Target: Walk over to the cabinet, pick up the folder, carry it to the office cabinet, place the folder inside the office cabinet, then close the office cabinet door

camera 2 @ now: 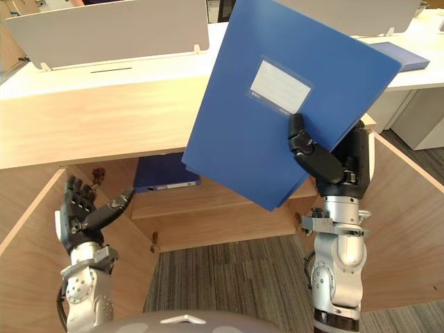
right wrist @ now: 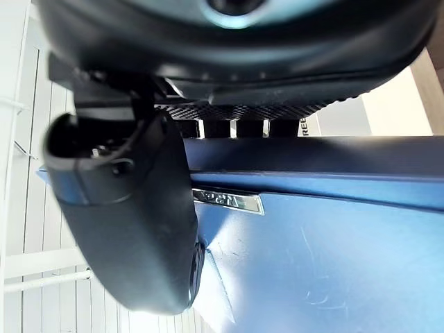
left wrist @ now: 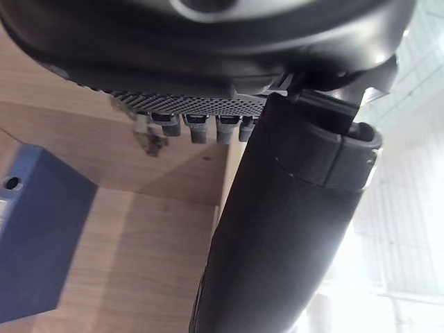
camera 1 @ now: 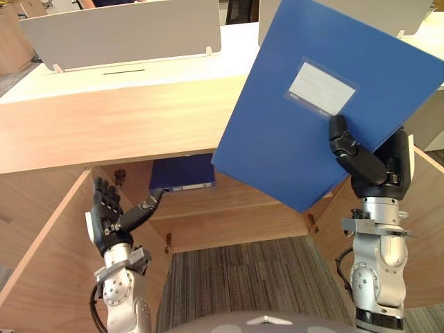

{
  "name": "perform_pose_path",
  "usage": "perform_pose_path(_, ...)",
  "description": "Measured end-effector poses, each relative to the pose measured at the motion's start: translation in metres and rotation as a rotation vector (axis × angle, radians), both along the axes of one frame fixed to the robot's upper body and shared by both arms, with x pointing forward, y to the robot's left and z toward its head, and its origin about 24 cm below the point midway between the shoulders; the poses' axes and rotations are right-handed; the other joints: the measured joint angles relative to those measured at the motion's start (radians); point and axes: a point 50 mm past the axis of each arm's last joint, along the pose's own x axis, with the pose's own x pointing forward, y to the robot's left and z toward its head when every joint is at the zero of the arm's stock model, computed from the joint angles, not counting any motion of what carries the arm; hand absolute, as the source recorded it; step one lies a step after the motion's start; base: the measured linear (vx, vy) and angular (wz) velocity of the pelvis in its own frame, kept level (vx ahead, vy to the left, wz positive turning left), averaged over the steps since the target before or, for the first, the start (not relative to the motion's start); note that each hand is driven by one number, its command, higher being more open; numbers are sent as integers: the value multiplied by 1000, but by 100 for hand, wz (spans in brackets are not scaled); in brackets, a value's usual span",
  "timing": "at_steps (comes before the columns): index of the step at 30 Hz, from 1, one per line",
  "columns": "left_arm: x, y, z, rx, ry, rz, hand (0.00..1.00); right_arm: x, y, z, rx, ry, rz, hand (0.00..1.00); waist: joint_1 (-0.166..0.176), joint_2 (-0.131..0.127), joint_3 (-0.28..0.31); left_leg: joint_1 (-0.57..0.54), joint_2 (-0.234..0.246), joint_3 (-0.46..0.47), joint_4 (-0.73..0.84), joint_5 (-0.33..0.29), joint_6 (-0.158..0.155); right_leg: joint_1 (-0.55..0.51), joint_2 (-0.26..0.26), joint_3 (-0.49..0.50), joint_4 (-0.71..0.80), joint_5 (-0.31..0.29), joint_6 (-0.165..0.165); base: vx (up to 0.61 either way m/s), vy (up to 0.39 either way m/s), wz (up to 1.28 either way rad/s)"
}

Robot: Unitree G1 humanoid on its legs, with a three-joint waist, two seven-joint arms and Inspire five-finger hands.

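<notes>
**Desk:** Which step were you on?

**Me:** Placing, by my reading. I had the robot facing the cabinet (camera 1: 236, 222) under the table (camera 1: 104, 118), with both doors swung wide. On the left, the left robot hand (camera 1: 105, 220) was up beside the left door (camera 1: 48, 257), fingers spread and straight, holding nothing. Further in, a dark blue box file (camera 1: 182, 173) lay on the shelf.

**Desk:** And the folder?

**Me:** The folder (camera 1: 277, 139) was in the air, tilted, in front of the table edge and above the opening, not yet inside. The right robot hand (camera 1: 374, 173) gripped the middle of its lower-right edge, thumb pressed on the front just under the white label (camera 1: 321, 88) and the fingers curled behind. The right door (camera 1: 424, 236) stood open beyond that arm.

**Desk:** What did the next move need?

**Me:** I judged the folder had to come down below the table edge and flatten out, so it could slide onto the shelf beside the box file. Only then could I let go and shut the doors.
</notes>
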Motion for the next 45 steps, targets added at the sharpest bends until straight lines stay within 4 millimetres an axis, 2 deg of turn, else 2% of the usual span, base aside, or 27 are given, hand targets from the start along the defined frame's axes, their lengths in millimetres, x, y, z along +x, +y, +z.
perform_pose_path(3, -6, -6, -27, -8, 142, -37, 100, 0, 2, -1, -58, 17, -19, 0, 1, -4, -1, -2, 0, -1, 0, 0, 0, -1, -2, -1, -1, 0, 0, 0, 0, 0)
perform_pose_path(6, -12, -13, -46, 1, 251, -88, 100, 0, 8, -3, -109, 40, -19, 0, 1, -11, 1, -6, 0, -1, 0, 0, 0, -4, -2, -2, -3, 0, 0, 0, 0, 0)
perform_pose_path(13, -40, -36, -100, -26, 557, -246, 100, 7, 39, -18, -275, 120, 133, 0, 2, -18, 1, -30, 0, 3, 1, 0, 0, -29, 0, 1, -4, 0, 0, 0, 0, 0)
perform_pose_path(18, -59, -37, -121, -22, 707, -309, 100, 9, 56, -36, -364, 195, 238, 0, 9, -21, 3, -47, 2, 6, 5, 0, -1, -49, 2, 5, -5, 0, -1, 0, 0, 0)
perform_pose_path(23, -69, -33, -132, 21, 803, -361, 100, 13, 75, -56, -494, 267, 355, 0, 11, -24, 17, -70, 5, 20, 5, 2, -3, -80, 5, 18, 1, 4, -6, -18, 4, -8)
perform_pose_path(25, -63, -33, -133, 32, 803, -375, 100, 17, 83, -56, -558, 256, 402, 0, 12, -23, 37, -94, 7, 27, 6, 9, -1, -112, 7, 24, 14, 5, -8, -47, 0, -9)
perform_pose_path(29, -29, -33, -123, 82, 733, -413, 100, 33, 97, -45, -699, 181, 445, 0, 15, -21, 134, -175, 9, 28, 38, 21, 5, -203, 5, 26, 68, 7, -11, -112, -6, 1)
perform_pose_path(30, -11, -33, -117, 108, 691, -423, 100, 42, 101, -39, -749, 146, 449, 0, 15, -19, 183, -228, 13, 27, 87, 11, 9, -248, 3, 26, 99, 6, -12, -179, -11, 4)
perform_pose_path(33, 17, -32, -104, 151, 624, -435, 100, 54, 106, -27, -808, 96, 448, 0, 14, -14, 247, -348, 24, 23, 186, -8, 15, -349, 3, 26, 160, 5, -14, -169, -16, 6)
perform_pose_path(34, 30, -30, -97, 172, 592, -431, 100, 59, 107, -22, -848, 73, 432, 0, 14, -12, 292, -391, 31, 18, 238, -20, 16, -382, 4, 25, 191, 0, -21, -156, -18, 6)
perform_pose_path(35, 38, -29, -92, 187, 570, -432, 100, 62, 105, -19, -872, 63, 418, 0, 14, -8, 311, -452, 39, 7, 292, -36, 18, -433, 6, 19, 230, -10, -25, -160, -20, 9)
perform_pose_path(40, 63, -24, -75, 251, 510, -442, 100, 68, 100, -11, -882, 35, 331, 0, 13, -2, 391, -677, 63, -20, 492, -85, 24, -654, 4, 9, 434, -66, -34, -136, -26, 9)
perform_pose_path(43, 74, -26, -65, 267, 466, -436, 100, 70, 98, -7, -842, 26, 292, 0, 14, 0, 413, -783, 76, -31, 593, -115, 24, -757, 1, 3, 536, -99, -38, -164, -25, 7)
perform_pose_path(45, 84, -32, -55, 271, 410, -437, 100, 69, 98, 4, -787, -5, 246, 0, 19, 8, 423, -894, 101, -36, 699, -157, 24, -858, 2, -3, 626, -132, -41, -154, -19, 3)
